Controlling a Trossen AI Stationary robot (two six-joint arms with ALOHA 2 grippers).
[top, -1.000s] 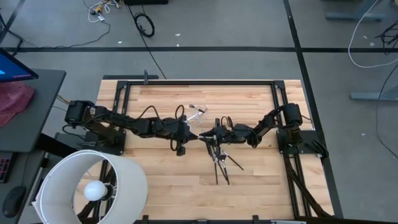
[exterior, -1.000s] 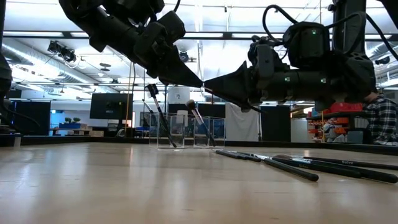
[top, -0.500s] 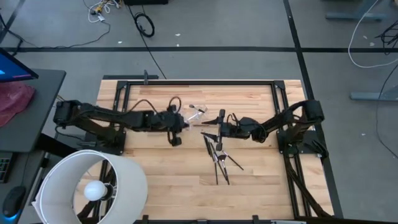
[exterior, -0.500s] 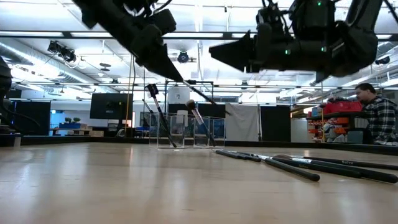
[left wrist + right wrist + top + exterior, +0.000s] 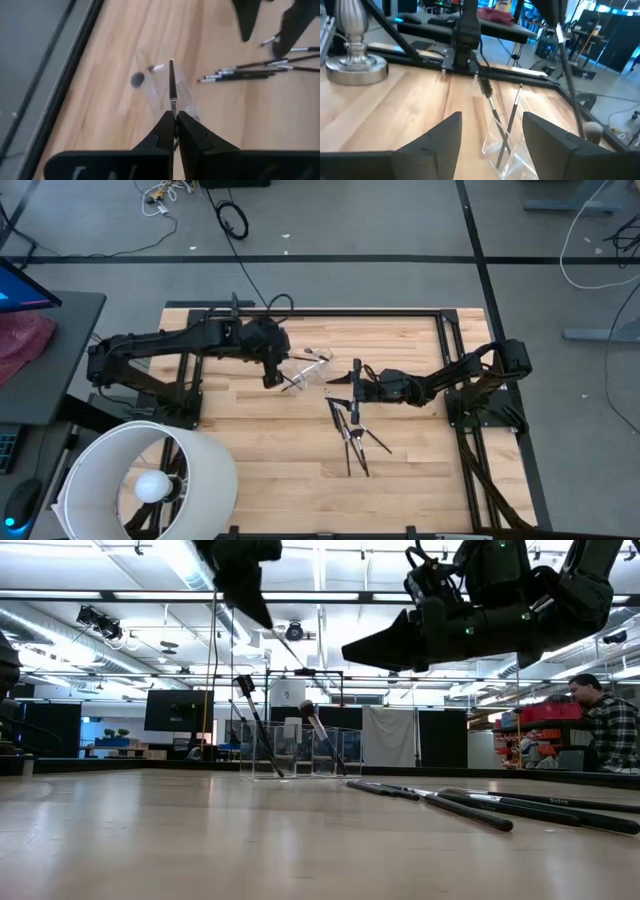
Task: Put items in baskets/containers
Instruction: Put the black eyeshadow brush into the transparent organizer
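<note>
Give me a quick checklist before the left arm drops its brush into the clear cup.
1. Left gripper shut on the brush: ok.
2. Brush lined up over the clear cup: ok in the left wrist view, where its tip points at the cup; the true height above the rim, cannot tell.
3. Cup upright: ok, with two brushes already leaning inside it.
4. Right gripper out of the way: ok, open and empty, beside the cup, not above it.
5. Loose brushes clear of the cup: ok, they lie apart on the table.
</note>
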